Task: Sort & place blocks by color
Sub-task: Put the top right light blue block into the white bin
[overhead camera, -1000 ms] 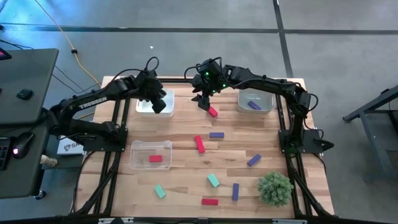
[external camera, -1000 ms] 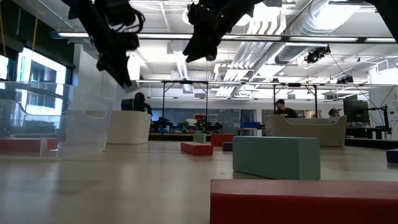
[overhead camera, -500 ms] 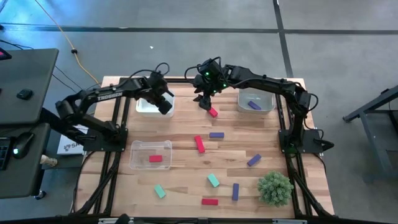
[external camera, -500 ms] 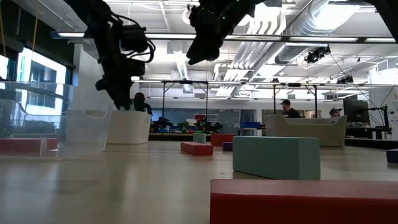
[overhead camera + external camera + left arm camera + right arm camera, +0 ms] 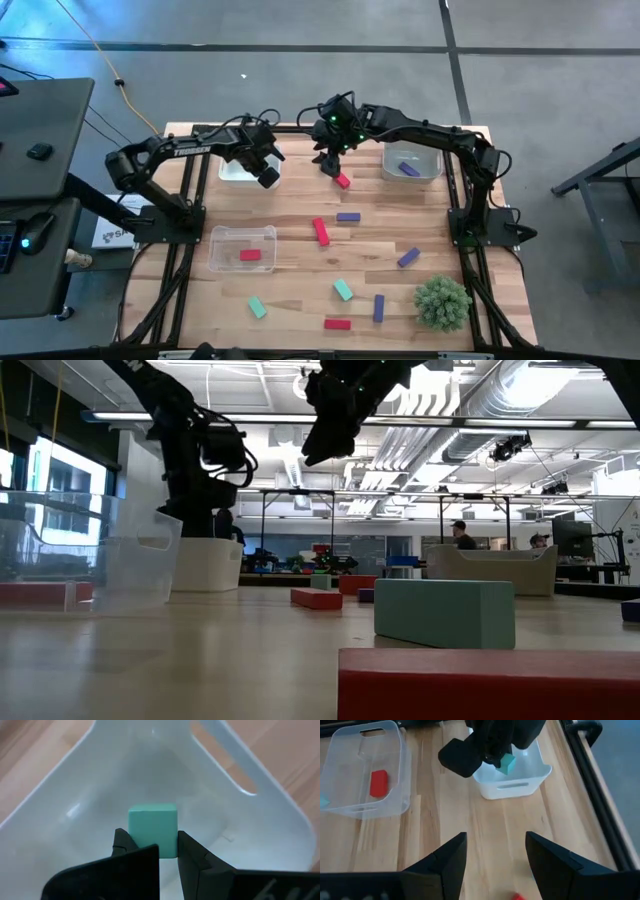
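**Onlooker A:** Teal-green block (image 5: 152, 831), clamped between the fingers of the left tool (image 5: 150, 851), hangs over the white tray (image 5: 75, 805) at the far left of the table (image 5: 290, 290). The step in hand looks like the drop-off of a green block.

**Onlooker B:** Agreed. The next move, as I judge it: lower slightly, part the fingers, let the block settle inside the tray walls, then withdraw straight up so the rim is not caught.

**Onlooker A:** And the right tool (image 5: 495, 851)?

**Onlooker B:** Fingers apart, holding nothing, hovering above a red block (image 5: 342, 180) near the table's far edge. It likely needs to descend over that block and close on it.

**Onlooker A:** Where do the remaining blocks lie?

**Onlooker B:** One red block sits in the clear tray (image 5: 241, 235) at the left; a purple block (image 5: 409, 168) sits in the far right tray (image 5: 432, 158). Red, purple and teal blocks lie scattered across the near table, beside a spiky green plant (image 5: 442, 302).

**Onlooker A:** Any writing?

**Onlooker B:** The word TROSSEN, on the left arm.
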Tool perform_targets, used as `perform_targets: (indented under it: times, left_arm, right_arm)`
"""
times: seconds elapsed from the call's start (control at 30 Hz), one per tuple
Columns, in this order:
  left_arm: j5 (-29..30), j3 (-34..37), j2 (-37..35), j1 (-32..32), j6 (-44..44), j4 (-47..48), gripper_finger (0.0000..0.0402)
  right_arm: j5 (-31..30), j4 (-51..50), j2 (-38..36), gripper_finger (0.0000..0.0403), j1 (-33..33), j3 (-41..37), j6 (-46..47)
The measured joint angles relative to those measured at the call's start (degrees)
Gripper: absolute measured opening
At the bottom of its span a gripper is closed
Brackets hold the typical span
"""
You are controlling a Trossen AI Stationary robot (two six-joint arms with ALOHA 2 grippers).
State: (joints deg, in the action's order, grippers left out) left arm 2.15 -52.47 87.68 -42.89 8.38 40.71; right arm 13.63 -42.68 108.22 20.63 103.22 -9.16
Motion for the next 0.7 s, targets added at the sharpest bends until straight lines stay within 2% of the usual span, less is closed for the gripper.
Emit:
perform_targets:
  times: [0.27,0.6,0.7]
  left_arm:
    - [0.0,0.0,1.2,0.0,0.0,0.0,0.0008]
    - [-0.7,0.0,1.1,0.0,0.0,0.0,0.0096]
    - [-0.7,0.0,1.1,0.0,-0.1,0.1,0.0116]
  right_arm:
    - [0.2,-7.6,0.0,0.0191,0.0,0.0,3.9]
    - [3.8,-14.4,0.0,0.0191,-1.9,0.0,6.6]
    - [3.3,-15.0,0.0,0.0191,-2.9,0.0,7.7]
